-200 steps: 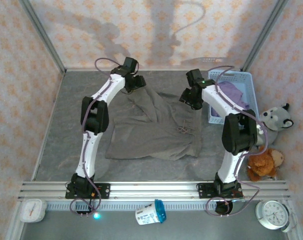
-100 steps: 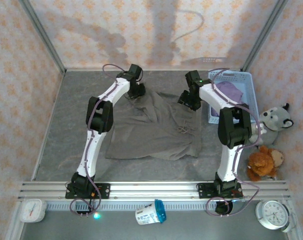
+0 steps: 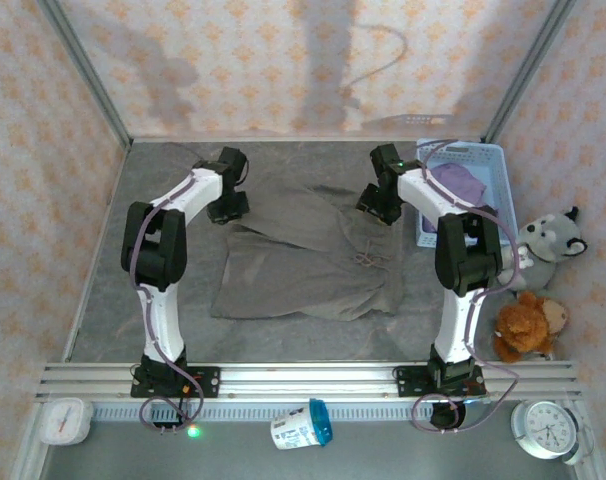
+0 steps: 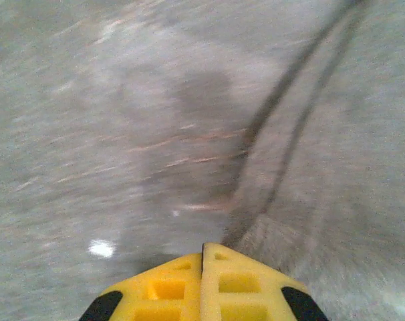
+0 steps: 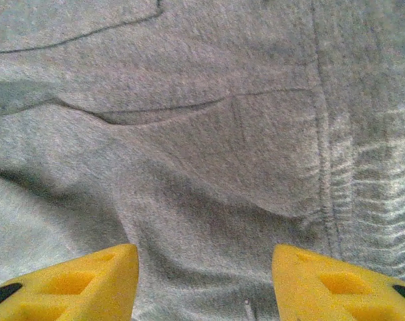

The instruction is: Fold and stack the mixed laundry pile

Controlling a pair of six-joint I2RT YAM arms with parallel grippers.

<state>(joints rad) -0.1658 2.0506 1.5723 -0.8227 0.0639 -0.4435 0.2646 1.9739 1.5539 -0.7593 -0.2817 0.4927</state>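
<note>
Step in hand, as I judged it: spreading the olive-grey garment (image 3: 313, 265) flat on the table (image 3: 133, 260) before the first fold. The left gripper (image 3: 228, 207) was fully closed, apparently pinching the garment's far left edge. The right gripper (image 5: 204, 254) stood half open over the far right cloth, holding nothing. The lavender T-shirt (image 3: 461, 185) lay in the basket (image 3: 488, 155). Next, the right gripper would need to descend and pinch its own edge

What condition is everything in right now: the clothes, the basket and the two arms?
Olive-grey wrinkled cloth garment: spread out, unfolded.
Light blue plastic lattice basket: upright, not empty.
Lavender-purple cloth T-shirt: bunched inside that basket.
Left arm: jaws shut on the garment's edge.
Right arm: jaws open over the garment.
</note>
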